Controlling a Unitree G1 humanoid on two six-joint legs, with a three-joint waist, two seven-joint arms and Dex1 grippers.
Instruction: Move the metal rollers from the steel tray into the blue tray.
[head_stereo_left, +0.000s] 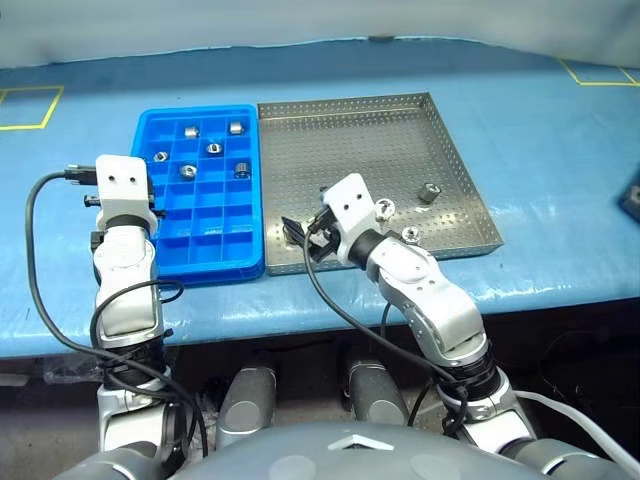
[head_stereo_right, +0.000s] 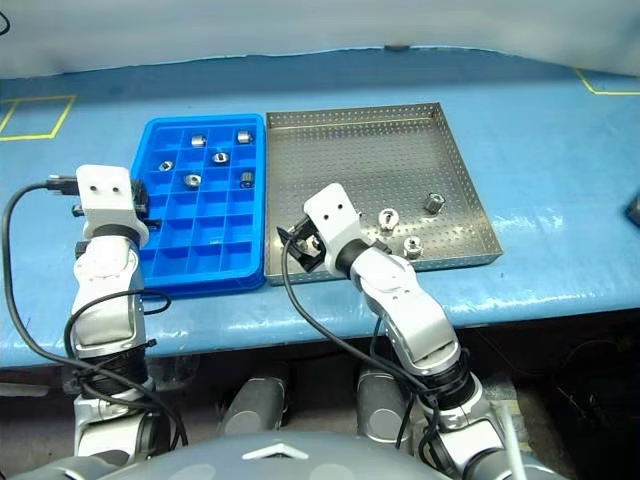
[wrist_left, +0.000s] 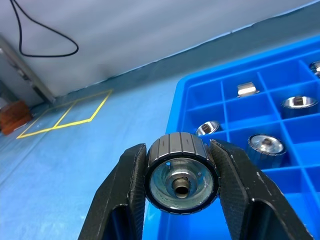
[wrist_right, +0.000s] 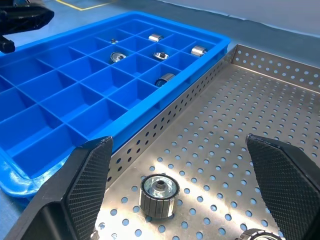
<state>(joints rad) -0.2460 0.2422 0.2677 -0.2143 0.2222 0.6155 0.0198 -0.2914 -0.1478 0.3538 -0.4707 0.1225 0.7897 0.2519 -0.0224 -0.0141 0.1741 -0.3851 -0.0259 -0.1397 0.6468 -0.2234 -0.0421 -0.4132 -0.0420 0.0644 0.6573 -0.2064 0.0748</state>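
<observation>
The left gripper (wrist_left: 181, 187) has its jaws pinching a metal roller (wrist_left: 181, 181) beside the blue tray (wrist_left: 280, 135). The right gripper (wrist_right: 180, 192) hangs with jaws spread over the steel tray (wrist_right: 260, 125).

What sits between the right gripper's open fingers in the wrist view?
One roller stands upright on the steel tray's perforated floor between the right gripper's spread fingers, touched by neither. The right wrist view shows it.

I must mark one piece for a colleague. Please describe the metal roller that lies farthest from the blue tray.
Find the steel tray, right of the blue tray on the blue table. This metal roller sits by the steel tray's right rim. It looks darker and stands apart from the two shinier rollers beside the right arm.
</observation>
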